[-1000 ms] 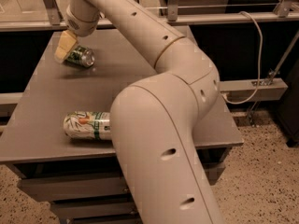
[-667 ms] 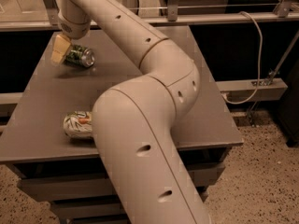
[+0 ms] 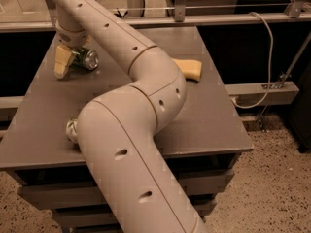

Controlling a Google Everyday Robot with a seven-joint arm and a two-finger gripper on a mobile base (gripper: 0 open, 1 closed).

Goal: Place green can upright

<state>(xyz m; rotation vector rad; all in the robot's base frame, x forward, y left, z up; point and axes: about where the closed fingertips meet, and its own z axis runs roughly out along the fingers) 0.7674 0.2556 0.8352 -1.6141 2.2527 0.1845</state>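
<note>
The green can lies on its side at the far left of the grey table, its silver end facing right. My gripper hangs down from the arm right at the can, its open fingers around it, not yet gripping it. The arm crosses the middle of the view from the bottom up to the far left corner.
A mostly white can lies on its side near the table's front left, largely hidden behind the arm. A tan object lies at the back right of the table. A cable hangs to the right, past the table edge.
The arm's elbow has swung left and lower, covering most of the white can and uncovering the tan object. The gripper has stayed at the green can, which still lies on its side.
</note>
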